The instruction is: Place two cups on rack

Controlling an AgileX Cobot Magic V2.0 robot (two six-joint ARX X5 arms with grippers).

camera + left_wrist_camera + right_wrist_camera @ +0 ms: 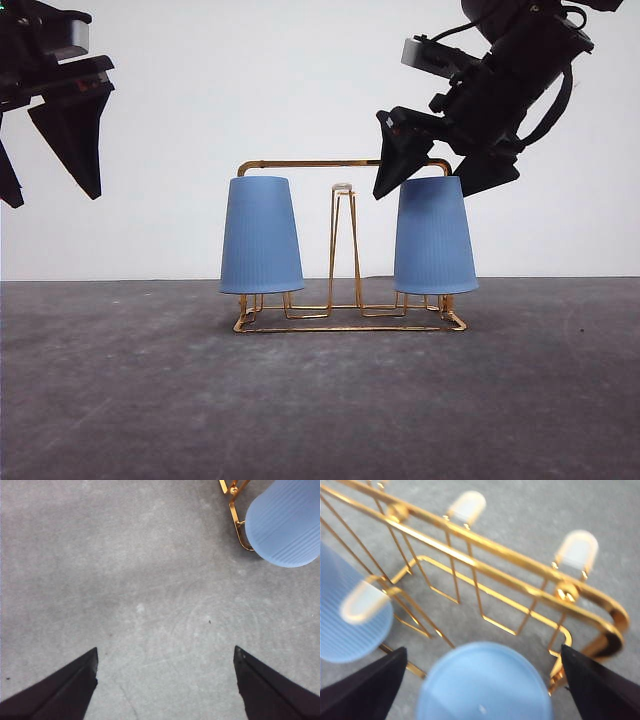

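Observation:
Two light-blue ribbed cups stand upside down on the gold wire rack [345,322]: the left cup [261,236] and the right cup [434,236]. My right gripper [445,178] hovers open just above the right cup's top, its fingers spread to either side. From the right wrist that cup [484,682] lies directly between the open fingers, with the rack's [515,562] handle bar and pale prong tips beyond it and the other cup [345,615] off to one side. My left gripper [45,150] hangs open high at the far left, well away from the rack. The left wrist view catches the left cup [285,522] and a corner of the rack [234,505].
The rack stands mid-table on a dark grey surface [320,400] before a white wall. Its middle prong pair [343,245] is bare between the two cups. Bare tabletop lies in front of and to both sides of the rack.

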